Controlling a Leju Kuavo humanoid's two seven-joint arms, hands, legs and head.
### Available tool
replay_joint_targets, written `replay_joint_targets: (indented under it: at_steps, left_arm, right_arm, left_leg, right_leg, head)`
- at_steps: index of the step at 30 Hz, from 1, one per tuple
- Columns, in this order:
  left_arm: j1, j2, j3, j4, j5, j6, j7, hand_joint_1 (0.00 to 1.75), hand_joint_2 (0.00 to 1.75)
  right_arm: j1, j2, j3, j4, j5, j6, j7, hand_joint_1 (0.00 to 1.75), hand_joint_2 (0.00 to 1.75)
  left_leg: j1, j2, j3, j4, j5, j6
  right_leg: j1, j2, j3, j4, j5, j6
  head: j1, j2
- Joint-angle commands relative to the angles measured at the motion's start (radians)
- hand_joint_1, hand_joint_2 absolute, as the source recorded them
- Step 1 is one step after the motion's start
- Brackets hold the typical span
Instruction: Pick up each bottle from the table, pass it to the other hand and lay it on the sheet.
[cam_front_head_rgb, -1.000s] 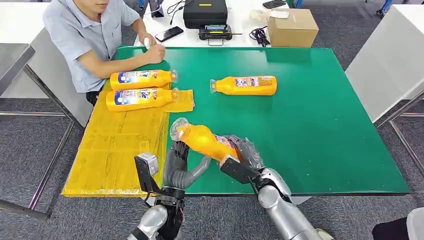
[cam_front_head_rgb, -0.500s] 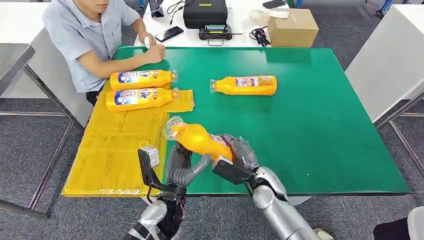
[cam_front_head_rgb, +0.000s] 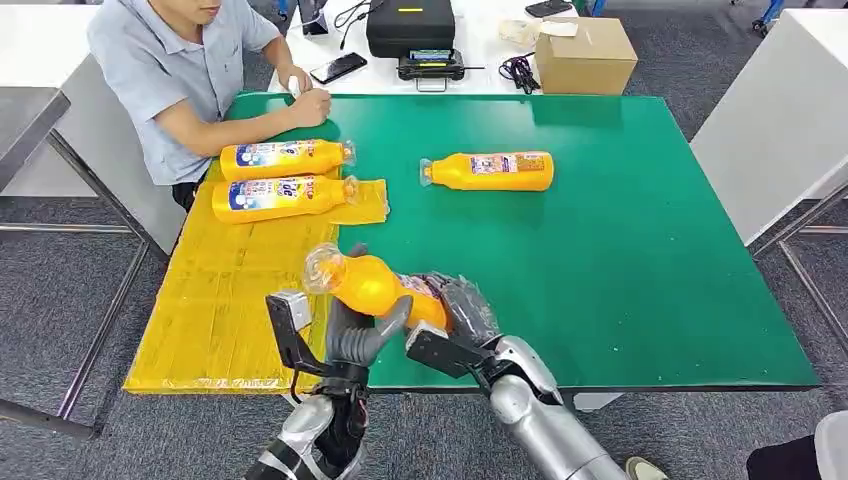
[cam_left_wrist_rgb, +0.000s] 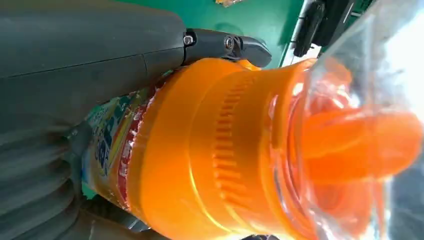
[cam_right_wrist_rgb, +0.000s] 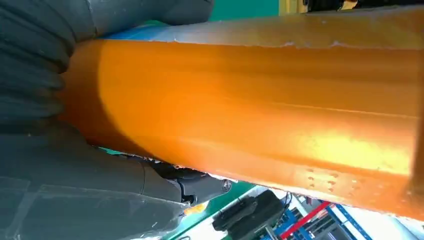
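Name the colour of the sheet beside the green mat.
Yellow sheet, best seen in the head view.

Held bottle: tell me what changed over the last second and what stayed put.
The held bottle moved left, toward the yellow sheet, carried by the right hand. The left hand closed in: its fingers now wrap under the neck end, so both hands hold it. The two bottles on the sheet, the bottle on the green table and the person stayed as they were.

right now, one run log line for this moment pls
stage: handover | held bottle: right hand grips base, left hand cupping neck end | sheet: two bottles | table: one bottle
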Motion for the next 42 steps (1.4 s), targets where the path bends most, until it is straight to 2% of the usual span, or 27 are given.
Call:
replay_joint_targets:
  at_steps: [1, 2, 3, 6, 7, 10, 18, 24, 26, 27, 28, 29, 30, 31, 38, 40, 42]
  left_arm:
    - [-0.021, 0.013, 0.034, -0.034, -0.009, -0.015, -0.031, 1.75, 1.75]
    - [-0.017, 0.015, 0.034, -0.046, -0.011, -0.017, -0.035, 1.75, 1.75]
    - [-0.011, 0.017, 0.033, -0.062, -0.017, -0.024, -0.041, 1.75, 1.75]
    - [-0.011, 0.017, 0.033, -0.063, -0.017, -0.024, -0.041, 1.75, 1.75]
    - [-0.008, 0.018, 0.033, -0.067, -0.019, -0.023, -0.043, 1.75, 1.75]
    - [-0.006, 0.02, 0.042, -0.068, -0.018, -0.02, -0.043, 1.75, 1.75]
    - [-0.004, 0.026, 0.06, -0.062, -0.011, -0.018, -0.042, 1.75, 1.75]
    - [0.014, 0.068, 0.069, -0.077, -0.132, 0.062, -0.084, 1.75, 1.75]
    - [0.004, 0.099, 0.053, -0.048, -0.312, 0.182, -0.096, 1.75, 1.75]
    - [-0.011, 0.11, 0.053, 0.011, -0.575, 0.301, -0.05, 1.75, 1.75]
    - [-0.002, 0.076, 0.147, 0.044, -0.818, 0.301, -0.022, 1.75, 1.75]
    - [0.025, 0.002, 0.355, 0.036, -1.217, 0.301, -0.015, 1.75, 1.75]
    - [0.024, -0.011, 0.457, 0.034, -1.47, 0.301, 0.021, 1.75, 1.75]
    - [0.021, -0.01, 0.462, 0.04, -1.469, 0.301, 0.017, 1.75, 1.75]
    - [0.021, -0.01, 0.462, 0.04, -1.469, 0.301, 0.017, 1.75, 1.75]
    - [0.02, 0.014, 0.472, 0.026, -1.681, 0.301, 0.133, 1.75, 1.75]
    - [0.02, 0.026, 0.506, -0.009, -1.766, 0.301, 0.153, 1.75, 1.75]
  right_arm:
    - [-0.051, 0.002, 0.037, 0.072, -0.044, 0.027, -0.007, 1.55, 1.75]
    - [-0.052, 0.002, 0.039, 0.08, -0.045, 0.029, -0.009, 1.36, 1.75]
    - [-0.053, 0.008, 0.031, 0.097, -0.059, 0.038, -0.004, 0.3, 1.75]
    - [-0.052, 0.008, 0.032, 0.099, -0.059, 0.038, -0.004, 0.3, 1.75]
    - [-0.052, 0.01, 0.03, 0.106, -0.063, 0.041, -0.003, 0.0, 1.75]
    - [-0.045, 0.022, -0.007, 0.118, -0.122, 0.061, -0.017, 0.0, 1.75]
    - [-0.038, 0.014, -0.026, 0.115, -0.13, 0.054, -0.018, 0.0, 1.75]
    - [0.037, -0.02, -0.11, 0.082, -0.119, -0.005, -0.03, 0.0, 1.75]
    - [0.077, -0.034, -0.151, 0.049, -0.102, -0.036, -0.034, 0.0, 1.75]
    - [0.107, -0.035, -0.188, 0.02, -0.081, -0.044, -0.034, 0.0, 1.75]
    - [0.116, -0.031, -0.207, 0.012, -0.071, -0.044, -0.036, 0.0, 1.75]
    - [0.115, -0.025, -0.228, 0.008, -0.05, -0.037, -0.04, 0.0, 1.75]
    - [0.111, -0.015, -0.25, 0.005, -0.037, -0.029, -0.039, 0.0, 1.75]
    - [0.108, -0.014, -0.252, 0.003, -0.034, -0.028, -0.038, 0.0, 1.75]
    - [0.108, -0.014, -0.252, 0.003, -0.034, -0.028, -0.038, 0.0, 1.75]
    - [0.113, -0.006, -0.276, -0.009, -0.022, -0.029, -0.035, 0.0, 1.75]
    - [0.12, -0.004, -0.292, -0.02, -0.017, -0.023, -0.036, 0.0, 1.75]
  left_leg:
    - [0.001, 0.002, 0.004, 0.0, -0.002, -0.002]
    - [0.0, 0.002, 0.003, 0.0, -0.001, -0.002]
    - [0.001, 0.003, 0.004, 0.0, -0.002, -0.002]
    - [0.0, 0.001, 0.002, -0.001, -0.001, -0.001]
    - [0.001, 0.002, 0.004, 0.0, -0.002, -0.002]
    - [0.001, 0.002, 0.004, 0.0, -0.002, -0.002]
    - [0.0, 0.002, 0.003, -0.001, -0.001, -0.001]
    - [0.0, 0.0, 0.003, -0.001, -0.001, -0.001]
    - [0.001, 0.0, 0.005, -0.002, -0.001, -0.002]
    - [0.0, -0.001, 0.004, -0.002, -0.001, -0.001]
    - [0.001, -0.001, 0.006, -0.002, -0.001, -0.002]
    - [0.001, -0.002, 0.009, -0.003, -0.001, -0.003]
    - [0.001, -0.001, 0.009, -0.003, -0.002, -0.003]
    - [0.0, 0.001, 0.003, -0.001, -0.001, -0.001]
    - [0.001, 0.001, 0.004, 0.0, -0.001, -0.002]
    - [0.001, 0.0, 0.004, 0.0, -0.002, -0.002]
    - [0.001, 0.001, 0.004, 0.0, -0.002, -0.002]
  right_leg:
    - [0.001, 0.001, 0.003, 0.0, -0.001, -0.002]
    - [0.001, 0.002, 0.002, 0.0, -0.001, -0.002]
    - [0.001, 0.002, 0.004, 0.0, -0.001, -0.003]
    - [0.0, 0.001, 0.002, 0.0, 0.0, -0.002]
    - [0.001, 0.002, 0.003, 0.0, -0.001, -0.002]
    - [0.001, 0.001, 0.004, 0.0, -0.001, -0.003]
    - [0.0, 0.001, 0.002, -0.001, 0.0, -0.002]
    - [0.0, 0.0, 0.003, -0.001, -0.001, -0.002]
    - [0.001, 0.0, 0.005, -0.002, -0.001, -0.002]
    - [0.001, -0.001, 0.005, -0.002, -0.001, -0.002]
    - [0.001, -0.001, 0.006, -0.002, -0.001, -0.003]
    - [0.001, -0.003, 0.01, -0.003, -0.002, -0.004]
    - [0.002, -0.002, 0.01, -0.003, -0.003, -0.004]
    - [0.0, 0.001, 0.003, -0.001, 0.0, -0.002]
    - [0.001, 0.0, 0.004, 0.0, -0.001, -0.002]
    - [0.001, -0.001, 0.004, 0.0, -0.002, -0.002]
    - [0.001, 0.0, 0.003, 0.0, -0.002, -0.003]
  head:
    - [0.0, 0.0]
    - [0.0, 0.0]
    - [0.0, 0.0]
    - [0.0, 0.0]
    - [0.0, 0.0]
    - [0.0, 0.0]
    - [0.0, 0.0]
    - [0.0, 0.0]
    - [0.0, 0.0]
    - [0.0, 0.0]
    - [0.0, 0.0]
    - [0.0, 0.0]
    - [0.0, 0.0]
    - [-0.001, 0.0]
    - [0.0, 0.0]
    - [0.0, 0.0]
    - [0.0, 0.0]
